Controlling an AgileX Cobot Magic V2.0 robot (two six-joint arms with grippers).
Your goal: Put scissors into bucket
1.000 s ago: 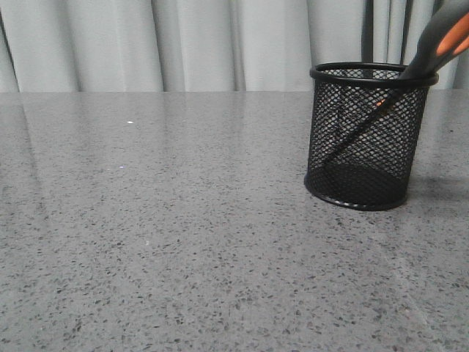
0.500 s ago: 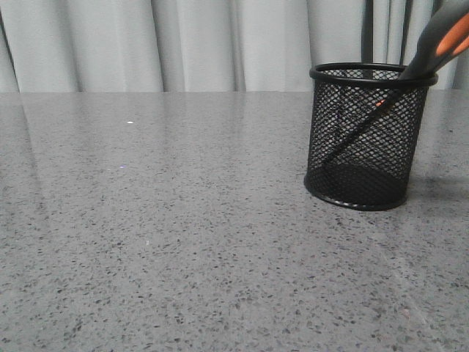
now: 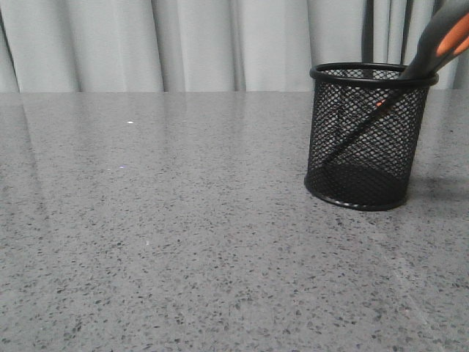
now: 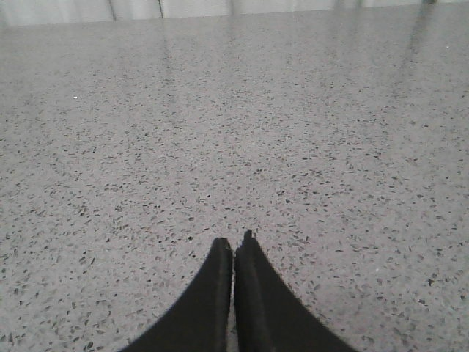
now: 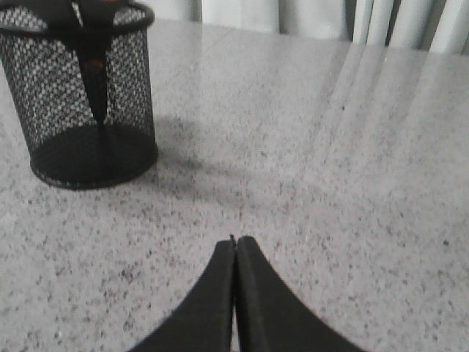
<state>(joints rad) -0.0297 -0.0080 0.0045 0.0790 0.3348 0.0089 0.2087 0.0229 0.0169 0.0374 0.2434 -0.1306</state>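
The black wire-mesh bucket [image 3: 366, 136] stands upright on the grey speckled table at the right of the front view. The scissors [image 3: 440, 40] stand tilted inside it, blades down, with the grey and orange handles leaning out over the right rim. In the right wrist view the bucket [image 5: 84, 103] holds the scissors [image 5: 94, 66], whose dark blades show through the mesh. My right gripper [image 5: 235, 240] is shut and empty, low over the table, apart from the bucket. My left gripper [image 4: 234, 243] is shut and empty over bare table. Neither gripper shows in the front view.
The grey speckled table [image 3: 183, 220] stretches wide to the left of the bucket. Pale curtains [image 3: 183, 44] hang behind the table's far edge. A small white speck [image 3: 130, 122] lies on the far left of the table.
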